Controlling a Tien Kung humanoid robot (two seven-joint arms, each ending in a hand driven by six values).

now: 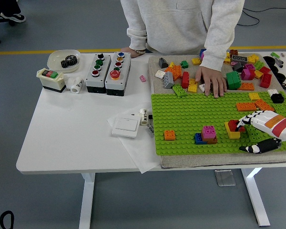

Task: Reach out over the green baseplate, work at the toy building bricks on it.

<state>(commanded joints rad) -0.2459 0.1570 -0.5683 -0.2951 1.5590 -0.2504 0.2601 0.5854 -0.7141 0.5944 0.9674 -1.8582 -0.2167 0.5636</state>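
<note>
Head view shows us reaching in from the right with our right hand (257, 131) over the green baseplate (190, 112), which lies on a grey mat (155, 76) on the right half of the white table (71, 129). Our fingers (245, 120) are at a red brick (233, 125) that sits on a yellow brick (232, 132), and our thumb (257, 147) lies low against the baseplate's near edge. We cannot tell for certain whether the fingers actually grip the red brick or only touch it.

Left of our hand on the baseplate stands a pink brick (209, 132) on a brown brick beside a blue one, and further left a single orange brick (169, 135). Two more orange bricks (255, 105) lie near the baseplate's right side, above our hand.

At the far side a person in a light sweatshirt (181, 24) rests one hand (211, 81) among the loose bricks (243, 69) on the mat, just beyond the baseplate's far edge. The person's other hand (133, 50) rests on the table's far edge behind two button boxes (107, 72).

On the left part of the table we also see a switch box (51, 79), a bowl (63, 59) with a black gear, and a white wall switch (125, 126) on a sheet of paper (140, 152).
</note>
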